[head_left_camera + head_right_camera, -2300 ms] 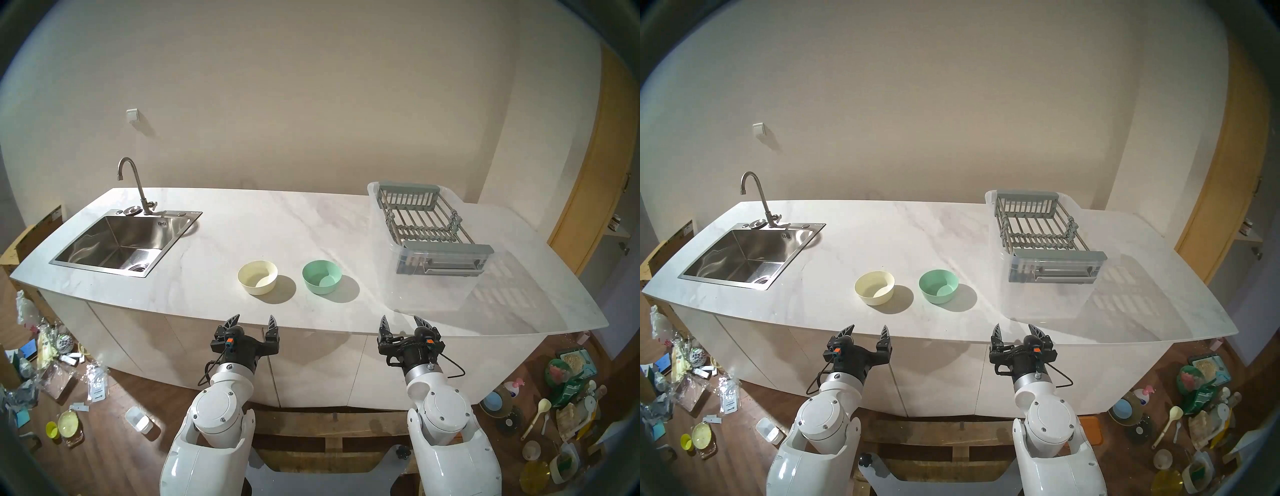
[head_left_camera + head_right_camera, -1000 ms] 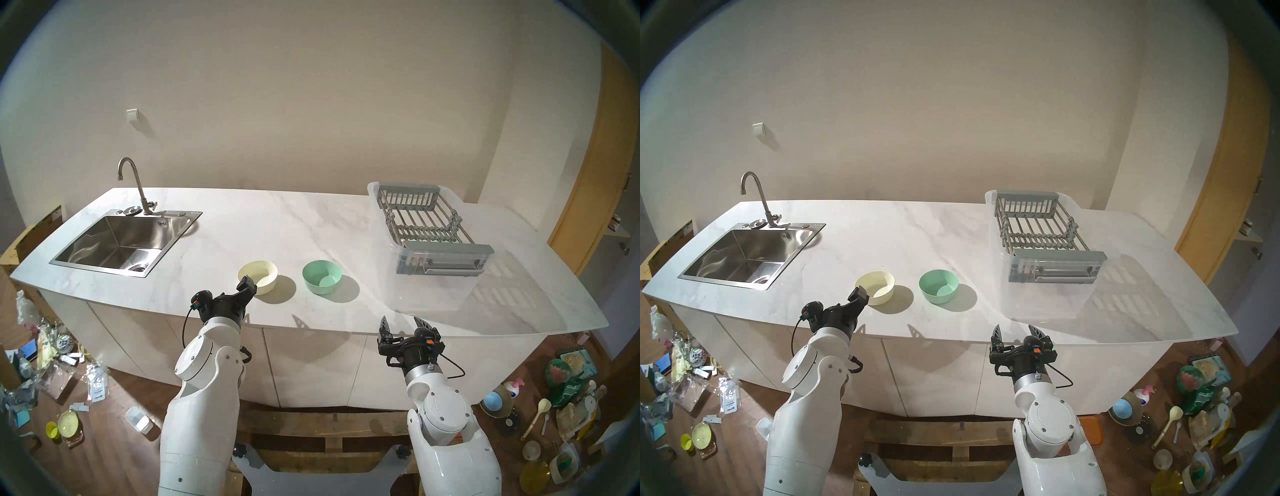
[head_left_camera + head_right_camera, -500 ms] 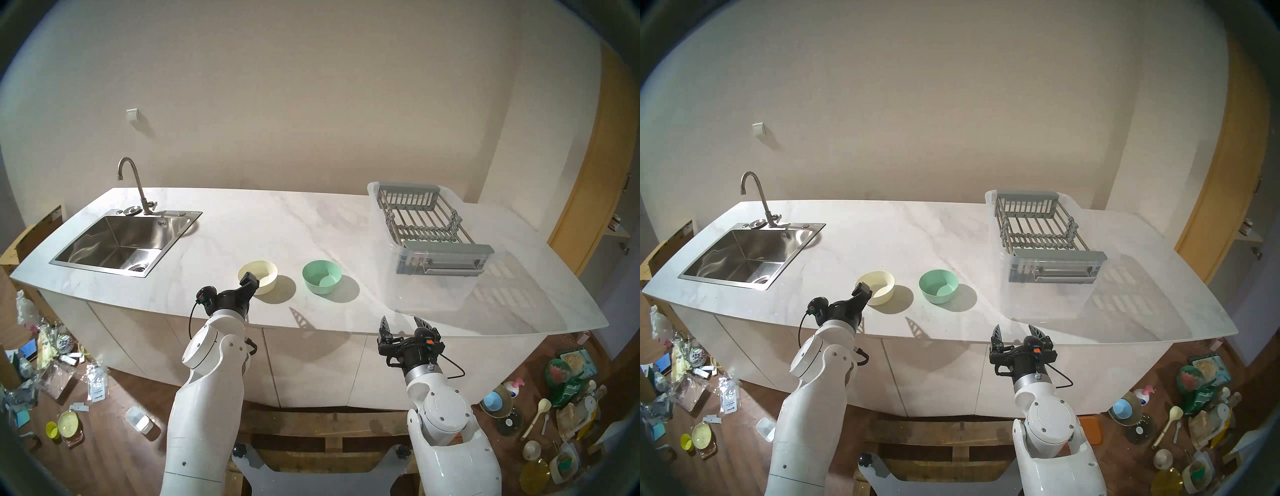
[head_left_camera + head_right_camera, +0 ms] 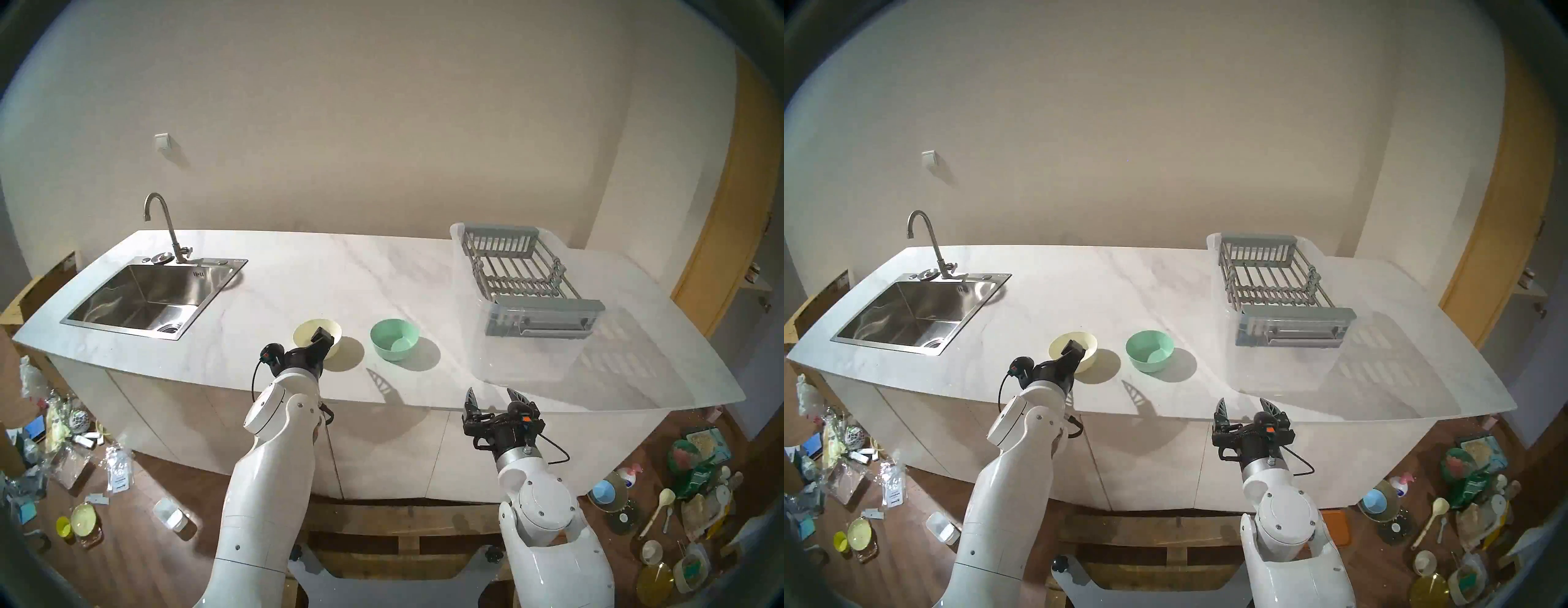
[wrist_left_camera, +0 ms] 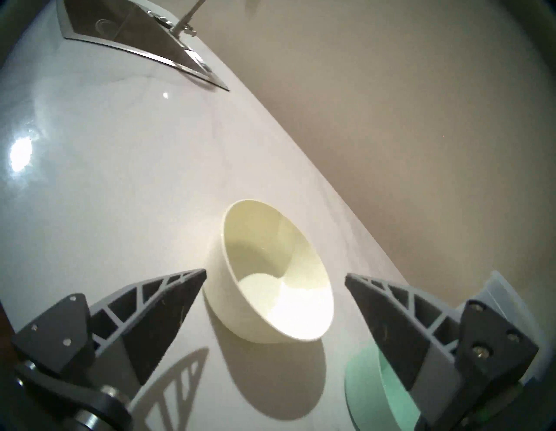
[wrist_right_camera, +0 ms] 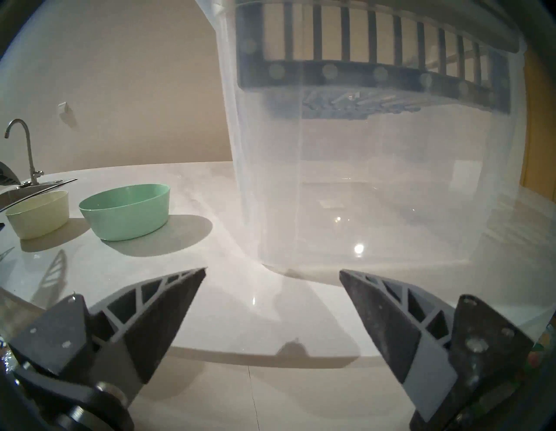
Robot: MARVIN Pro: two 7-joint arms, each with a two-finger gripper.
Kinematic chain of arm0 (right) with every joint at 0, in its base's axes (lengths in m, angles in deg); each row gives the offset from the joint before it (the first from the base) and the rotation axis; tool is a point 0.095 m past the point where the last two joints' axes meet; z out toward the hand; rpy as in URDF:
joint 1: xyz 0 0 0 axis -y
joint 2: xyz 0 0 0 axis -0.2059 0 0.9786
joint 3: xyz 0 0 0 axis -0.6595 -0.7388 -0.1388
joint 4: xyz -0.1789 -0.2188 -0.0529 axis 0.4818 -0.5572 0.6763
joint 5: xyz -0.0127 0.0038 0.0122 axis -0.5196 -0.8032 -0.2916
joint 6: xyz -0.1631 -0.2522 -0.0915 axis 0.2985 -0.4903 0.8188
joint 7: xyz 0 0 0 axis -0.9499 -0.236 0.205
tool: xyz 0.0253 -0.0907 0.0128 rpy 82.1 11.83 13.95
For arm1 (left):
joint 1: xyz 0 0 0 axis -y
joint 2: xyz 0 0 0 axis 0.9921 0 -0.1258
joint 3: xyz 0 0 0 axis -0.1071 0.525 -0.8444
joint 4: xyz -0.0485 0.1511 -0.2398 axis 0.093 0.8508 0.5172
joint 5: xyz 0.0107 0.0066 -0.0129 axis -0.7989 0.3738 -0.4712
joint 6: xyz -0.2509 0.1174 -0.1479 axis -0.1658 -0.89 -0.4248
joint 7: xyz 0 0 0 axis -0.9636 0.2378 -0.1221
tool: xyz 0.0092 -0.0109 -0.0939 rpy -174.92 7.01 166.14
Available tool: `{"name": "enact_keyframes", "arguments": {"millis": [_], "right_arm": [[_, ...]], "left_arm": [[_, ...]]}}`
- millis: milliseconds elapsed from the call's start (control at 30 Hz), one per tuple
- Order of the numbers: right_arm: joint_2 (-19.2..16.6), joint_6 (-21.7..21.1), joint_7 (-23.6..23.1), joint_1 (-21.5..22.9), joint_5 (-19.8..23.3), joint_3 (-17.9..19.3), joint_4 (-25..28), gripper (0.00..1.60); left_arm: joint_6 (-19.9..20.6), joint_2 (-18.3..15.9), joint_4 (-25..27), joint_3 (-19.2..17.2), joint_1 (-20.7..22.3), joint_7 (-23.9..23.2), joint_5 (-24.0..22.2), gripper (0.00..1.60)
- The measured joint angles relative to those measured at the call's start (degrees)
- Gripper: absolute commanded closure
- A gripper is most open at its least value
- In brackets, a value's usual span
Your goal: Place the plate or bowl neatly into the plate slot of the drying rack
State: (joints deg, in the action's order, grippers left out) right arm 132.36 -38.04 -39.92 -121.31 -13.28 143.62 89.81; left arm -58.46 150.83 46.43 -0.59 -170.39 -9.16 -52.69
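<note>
L pincer (image 5: 275, 278) is spread wide, gripping nothing, tipped on its side w/ the cream bowl (image 5: 270, 280) framed between its fingers; one finger sits beside the bowl's outer wall, the other out past the rim, not touching as far as the wrist view shows. Bowl sits upright near the front edge of the worktop (image 4: 297, 271), roughly mid-length. Green bowl (image 4: 394, 339) just beside it toward the R end, apart from it. R pincer (image 4: 496, 397) also spread, empty, hanging off the front edge near the R end. Drying rack (image 4: 547, 302) rests atop a clear tub (image 4: 530, 361) at the back R corner; plate slot (image 4: 519, 286) across its base has nothing in it. Sink (image 4: 148, 293) is at the L end. Risks, my guess: light, smooth, curved bowl could skid or tip if one finger lands first; a wide sweep may knock the green bowl; a rim-only pinch could let it swing en route; the rack sits high on the tub, so a low carry may clip its end bar.
</note>
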Motion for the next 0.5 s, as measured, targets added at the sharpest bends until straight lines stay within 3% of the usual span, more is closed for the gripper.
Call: {"name": "enact_keyframes", "arguments": {"millis": [500], "right_arm": [[0.0, 0.0, 0.0, 0.0, 0.0, 0.0, 0.0, 0.00]], "left_arm": [[0.2, 0.1, -1.3, -1.4, 0.7, 1.5, -3.3, 0.00]]}}
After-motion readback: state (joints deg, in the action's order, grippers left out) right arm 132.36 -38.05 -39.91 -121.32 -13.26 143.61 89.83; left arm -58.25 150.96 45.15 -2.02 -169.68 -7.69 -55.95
